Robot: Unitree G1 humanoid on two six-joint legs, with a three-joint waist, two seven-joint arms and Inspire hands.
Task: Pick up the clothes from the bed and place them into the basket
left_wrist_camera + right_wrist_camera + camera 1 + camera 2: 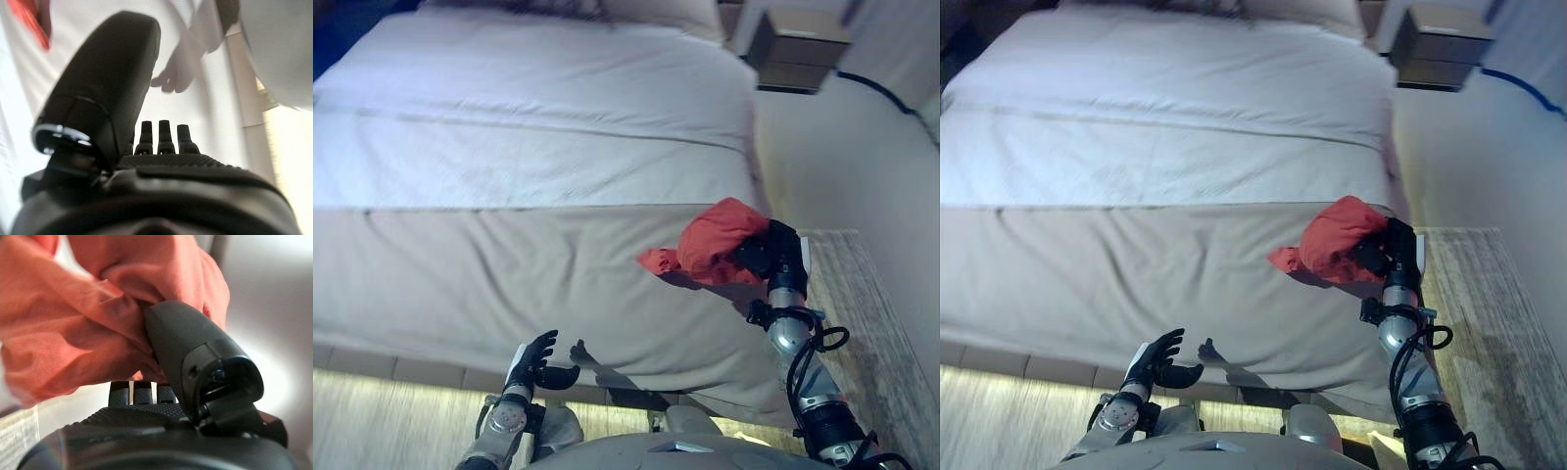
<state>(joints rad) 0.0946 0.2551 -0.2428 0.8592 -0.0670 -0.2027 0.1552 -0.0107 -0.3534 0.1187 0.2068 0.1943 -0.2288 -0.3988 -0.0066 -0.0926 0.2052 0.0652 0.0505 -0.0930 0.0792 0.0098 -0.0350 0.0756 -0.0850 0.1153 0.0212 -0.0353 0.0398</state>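
A red garment (pixel 713 240) hangs bunched at the right corner of the bed (pixel 509 176). My right hand (pixel 775 253) is shut on it and holds it well above the grey cover; the right wrist view shows the thumb (pixel 186 347) pressed into the red cloth (pixel 73 323). My left hand (pixel 534 362) is low at the foot of the bed, fingers relaxed and empty. In the left wrist view its thumb (pixel 107 83) stands out before the pale cover, with a corner of the red garment (pixel 36 19) beyond.
A wooden nightstand (pixel 798 49) stands by the far right side of the bed. A pale rug (pixel 862 304) lies on the floor to the right. Wooden floor (pixel 382 426) runs along the foot of the bed.
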